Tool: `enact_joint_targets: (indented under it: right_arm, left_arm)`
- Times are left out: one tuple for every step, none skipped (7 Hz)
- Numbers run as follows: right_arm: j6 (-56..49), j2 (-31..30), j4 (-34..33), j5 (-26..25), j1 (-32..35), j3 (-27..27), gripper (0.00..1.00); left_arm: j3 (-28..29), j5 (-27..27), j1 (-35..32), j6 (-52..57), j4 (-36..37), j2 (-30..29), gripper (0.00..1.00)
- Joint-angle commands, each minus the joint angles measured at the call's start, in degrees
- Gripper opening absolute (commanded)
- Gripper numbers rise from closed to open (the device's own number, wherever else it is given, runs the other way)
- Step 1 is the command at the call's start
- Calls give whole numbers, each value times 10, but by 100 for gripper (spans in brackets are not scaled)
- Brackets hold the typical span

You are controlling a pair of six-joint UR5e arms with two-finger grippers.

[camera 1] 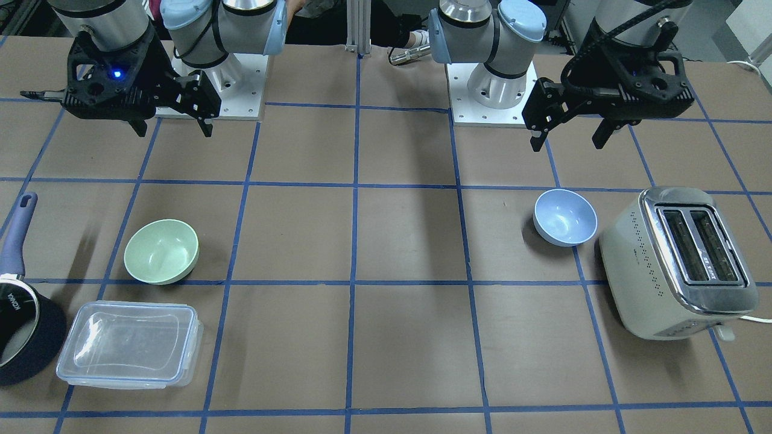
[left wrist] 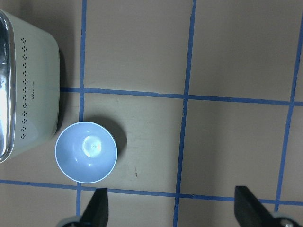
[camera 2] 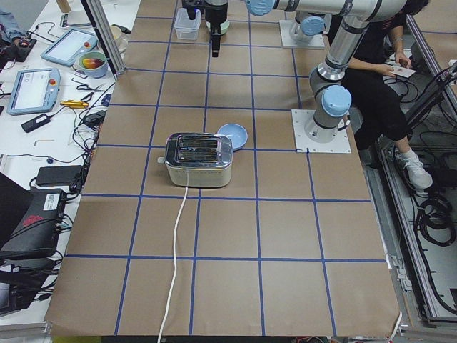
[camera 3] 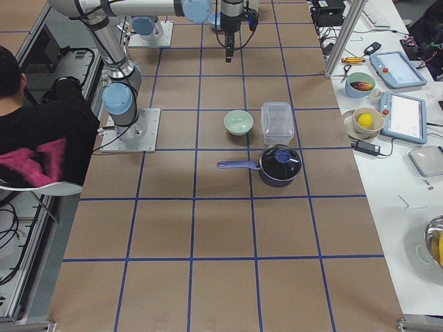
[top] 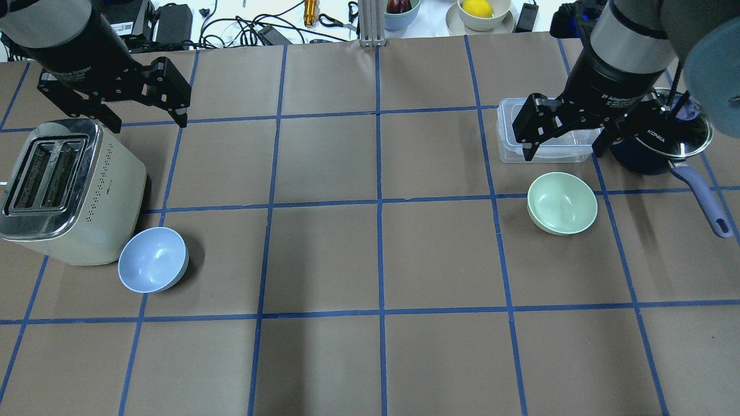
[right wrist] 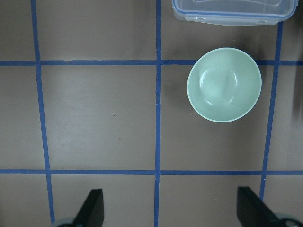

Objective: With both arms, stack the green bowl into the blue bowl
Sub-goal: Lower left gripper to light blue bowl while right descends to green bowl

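Two bowls, well apart, both upright and empty on the table (camera 1: 398, 241). One green bowl (camera 1: 161, 251) sits on my right side, just beside one clear lidded container (camera 1: 129, 345) and near one dark saucepan (camera 1: 27, 325). One blue bowl (camera 1: 565, 217) sits on my left side, just beside one toaster (camera 1: 675, 265). Two arms, both raised. My left gripper (camera 1: 567, 143) points down above the table, beside the blue bowl toward the middle of the table, jaws spread wide, holding nothing. My right gripper (camera 1: 175, 131) points down too, on the base side of the green bowl, jaws wide apart, nothing between them.
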Motion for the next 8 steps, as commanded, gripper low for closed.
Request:
enact_joint_targets:
  right_arm:
    - [0, 0, 0, 0, -1, 0, 100]
    - [0, 0, 0, 0, -1, 0, 100]
    - [0, 0, 0, 0, -1, 0, 100]
    - [0, 0, 0, 0, 0, 1, 100]
    - [7, 1, -5, 1, 0, 1, 100]
    - [6, 1, -5, 0, -1, 1, 100]
    - [0, 2, -6, -1, -1, 1, 100]
    - [0, 3, -5, -12, -1, 1, 100]
  left_arm:
    - [-5, 0, -2, 7, 4, -2, 95]
    - [0, -5, -4, 5, 5, -6, 95]
    - [-1, -23, -4, 2, 4, -4, 95]
    - [-4, -24, -4, 1, 3, 2, 95]
    - [-9, -19, -4, 8, -12, 7, 100]
    - [-10, 5, 3, 9, -39, 9, 100]
    - [-11, -1, 4, 14, -39, 7, 100]
    - [-17, 0, 7, 12, -42, -3, 100]
